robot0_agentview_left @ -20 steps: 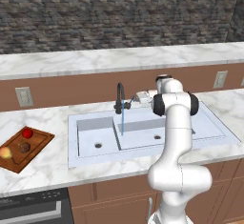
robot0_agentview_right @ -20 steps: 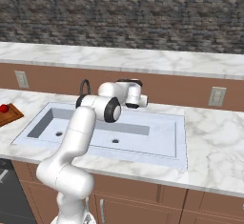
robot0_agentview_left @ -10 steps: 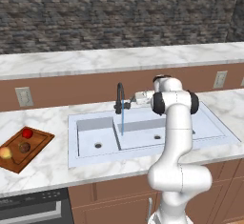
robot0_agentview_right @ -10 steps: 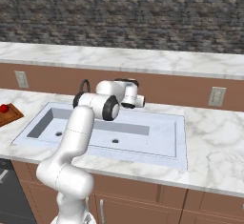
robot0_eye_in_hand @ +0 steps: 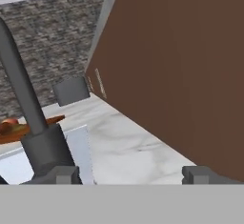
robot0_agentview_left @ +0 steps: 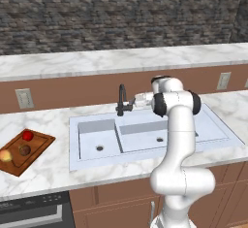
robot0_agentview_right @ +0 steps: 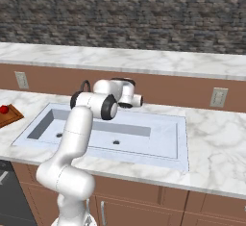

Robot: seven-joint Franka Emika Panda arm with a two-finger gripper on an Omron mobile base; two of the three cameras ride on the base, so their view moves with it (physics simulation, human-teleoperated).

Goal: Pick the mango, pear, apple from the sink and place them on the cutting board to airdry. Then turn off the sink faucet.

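Look at the left edge of the left base view: the cutting board lies on the marble counter with all three fruits on it — the apple toward its upper corner, the pear at its middle, the mango at its left end. In the right base view you catch just a corner of the board and the apple at the far left.

The sink fills the middle of the left base view, both basins bare of fruit. The sink faucet stands at the sink's back rim, just above centre, and no stream shows under its spout.

Your gripper sits immediately right of the faucet. In the hand view the faucet's dark stem rises at the left, beside the left fingertip. The two tips stand apart, but you cannot tell from these views whether they press on anything.
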